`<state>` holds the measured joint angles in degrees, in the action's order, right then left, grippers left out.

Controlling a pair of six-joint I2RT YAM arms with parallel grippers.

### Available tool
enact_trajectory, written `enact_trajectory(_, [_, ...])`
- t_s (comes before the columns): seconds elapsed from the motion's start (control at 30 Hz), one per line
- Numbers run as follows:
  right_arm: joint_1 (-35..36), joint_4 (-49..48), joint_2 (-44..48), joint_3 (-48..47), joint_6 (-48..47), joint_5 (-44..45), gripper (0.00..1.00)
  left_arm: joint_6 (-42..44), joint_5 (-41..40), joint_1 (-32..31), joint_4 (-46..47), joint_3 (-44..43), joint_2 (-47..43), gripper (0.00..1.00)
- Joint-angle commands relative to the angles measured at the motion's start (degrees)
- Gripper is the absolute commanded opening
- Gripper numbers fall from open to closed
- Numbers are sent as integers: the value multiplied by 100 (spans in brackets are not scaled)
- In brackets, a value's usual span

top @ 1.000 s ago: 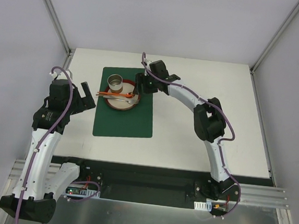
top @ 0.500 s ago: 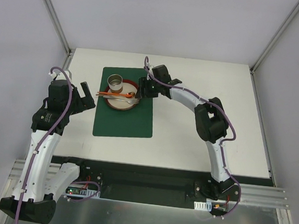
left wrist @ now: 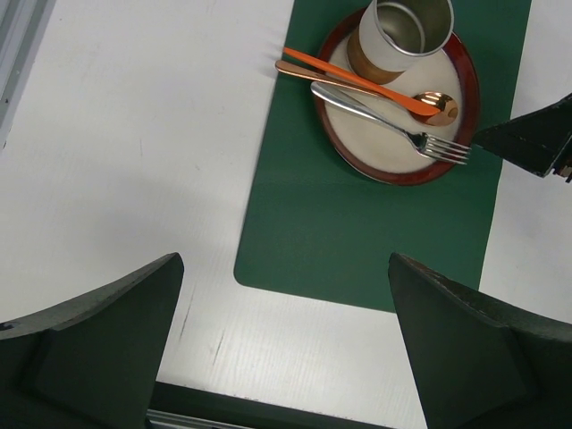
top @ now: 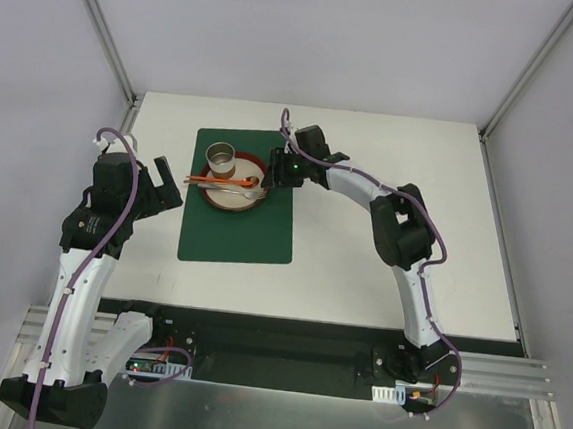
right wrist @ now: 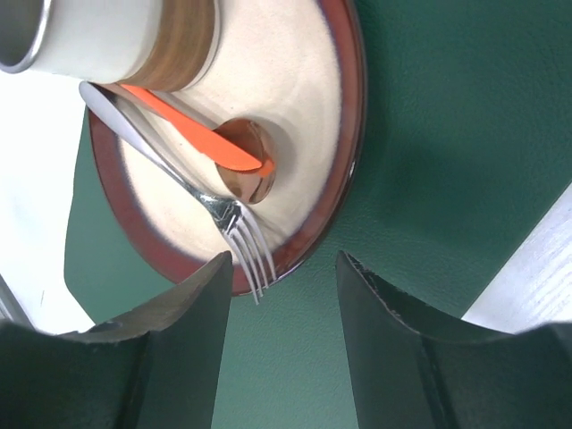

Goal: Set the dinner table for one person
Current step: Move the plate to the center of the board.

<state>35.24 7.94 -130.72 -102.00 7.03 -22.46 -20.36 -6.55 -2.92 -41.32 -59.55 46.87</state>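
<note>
We see the right gripper [right wrist: 284, 261] low at the plate [right wrist: 354, 134] edge, jaws parted, fork [right wrist: 239, 234] tines showing between them. Left gripper [left wrist: 284, 264] gapes wide over the white dinner table [left wrist: 134, 134], beside the green placemat [left wrist: 357, 241].

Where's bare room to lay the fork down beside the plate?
Free: the near half of the green placemat, below the plate in the top view, and the white table right of it. Crowded: the plate itself, holding cup, fork, spoon and an orange utensil, with the right gripper at its right rim.
</note>
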Motion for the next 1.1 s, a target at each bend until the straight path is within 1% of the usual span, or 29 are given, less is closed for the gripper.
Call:
enact_trajectory(0.0, [-70, -390, -129, -128, 255, -311, 53, 32, -110, 28, 54, -127, 15, 99])
enact_trajectory(0.13, [-105, -469, -270, -206, 343, -400, 50, 41, -136, 28, 45, -145, 50, 99])
enact_trajectory(0.17, [-114, -487, -340, -259, 361, -417, 47, 41, -136, 28, 45, -145, 67, 99])
enact_trajectory(0.27, [-132, -469, -419, -329, 396, -461, 44, 41, -136, 28, 54, -162, 103, 99])
enact_trajectory(0.5, [-167, -469, -595, -470, 475, -575, 42, 32, -172, 28, 54, -154, 164, 99])
enact_trajectory(0.53, [-184, -469, -622, -505, 492, -593, 40, 32, -189, 28, 54, -153, 173, 99])
enact_trajectory(0.63, [-193, -469, -735, -637, 545, -672, 30, 32, -215, 28, 54, -145, 217, 99])
enact_trajectory(0.67, [-202, -452, -753, -663, 580, -681, 20, 32, -224, 28, 45, -145, 226, 99])
enact_trajectory(0.7, [-202, -434, -780, -699, 598, -690, 14, 32, -224, 28, 45, -153, 226, 99])
enact_trajectory(0.73, [-211, -399, -806, -760, 615, -698, 1, 32, -224, 28, 45, -153, 226, 99])
enact_trajectory(0.87, [-237, -390, -780, -691, 668, -681, 1, 50, -251, 28, 45, -171, 191, 99])
enact_trajectory(0.93, [-246, -390, -684, -576, 634, -523, 1, 41, -259, 28, 45, -180, 182, 99])
enact_trajectory(1.07, [-325, -408, -376, -138, 519, -294, 1, 15, -163, 28, 45, -180, 199, 99])
